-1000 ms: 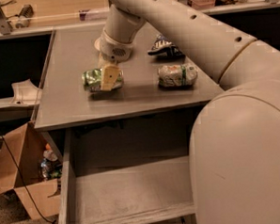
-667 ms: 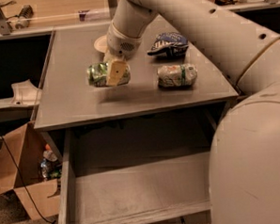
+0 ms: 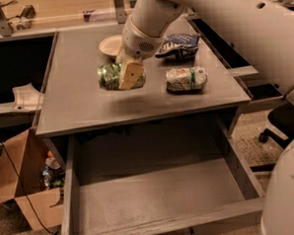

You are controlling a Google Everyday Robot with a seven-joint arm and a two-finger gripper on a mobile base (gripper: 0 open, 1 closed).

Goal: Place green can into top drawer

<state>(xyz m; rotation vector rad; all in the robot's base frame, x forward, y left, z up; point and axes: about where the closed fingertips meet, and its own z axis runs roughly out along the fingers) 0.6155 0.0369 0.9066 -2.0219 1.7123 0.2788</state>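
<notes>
Looking at the flat grey tabletop [image 3: 77, 98], you have the white arm's two-finger gripper [image 3: 127, 75] hanging over its middle, reaching down from the upper right. Its fingers are closed around the small shiny green drink can [image 3: 108, 76]. One tan finger pad [image 3: 133, 73] lies across the near side of the can, and the other finger is hidden behind it. The can lies on its side in that grip, with a dark shadow on the surface right under it. It appears to be held just above the tabletop.

To the right of the can, apart from it, a whitish can with green marks [image 3: 186, 79] lies on its side on the same surface. Behind that one sits a crumpled blue snack bag [image 3: 179, 44]. A pale round plate [image 3: 109, 44] rests behind the gripper, partly covered by the arm.

Below the tabletop's front edge, the wide grey wood-grain top drawer [image 3: 162, 226] stands pulled out toward you, its flat bottom showing between the low side walls. The green can is over the tabletop, not over the drawer. On the floor to the left, you can see an open brown cardboard box [image 3: 14, 178].
</notes>
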